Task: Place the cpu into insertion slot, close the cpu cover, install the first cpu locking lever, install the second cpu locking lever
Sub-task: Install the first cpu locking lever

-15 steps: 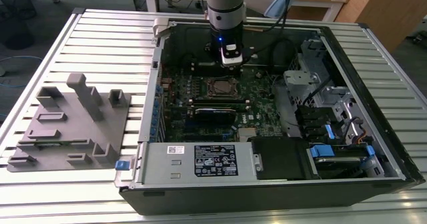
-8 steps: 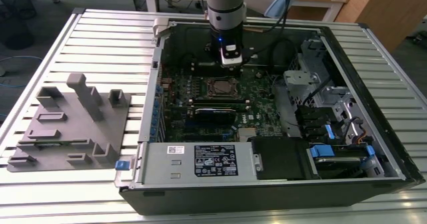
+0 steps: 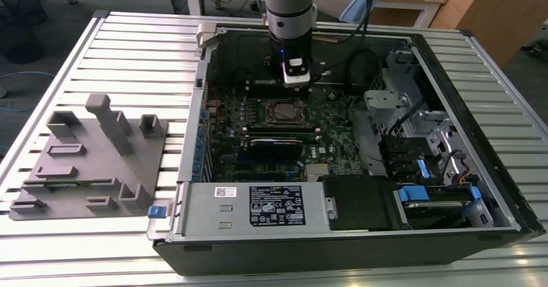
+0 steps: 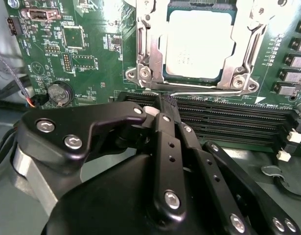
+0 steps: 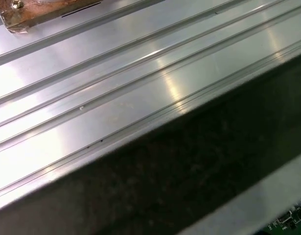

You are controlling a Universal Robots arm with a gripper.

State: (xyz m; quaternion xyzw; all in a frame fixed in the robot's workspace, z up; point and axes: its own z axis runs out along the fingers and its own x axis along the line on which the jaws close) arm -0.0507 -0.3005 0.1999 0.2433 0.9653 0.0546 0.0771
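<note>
Second wrist view: the cpu (image 4: 199,44) lay seated in the insertion slot (image 4: 189,85), pale metal face up, with the cpu cover (image 4: 149,44) already folded down around it as a silvery frame. A thin locking lever (image 4: 204,92) ran along the socket's edge at 6 o'clock of the chip. The pincer (image 4: 162,105) was clenched, its black fingertips pressed together on nothing, tip just beside that lever and the long black card slots (image 4: 228,122).

Exterior view: the pincer (image 3: 294,80) hung inside the open computer case (image 3: 479,191) at 12 o'clock of the insertion slot (image 3: 286,112); the case sat on the ribbed worktop (image 3: 128,49).

Judgement: the step in hand appeared to be a lever. Done well, the closed tip would bear on the lever's free end only, pushing it down and sideways under its catch, clear of the cover frame and the green circuit board (image 4: 91,49).
</note>
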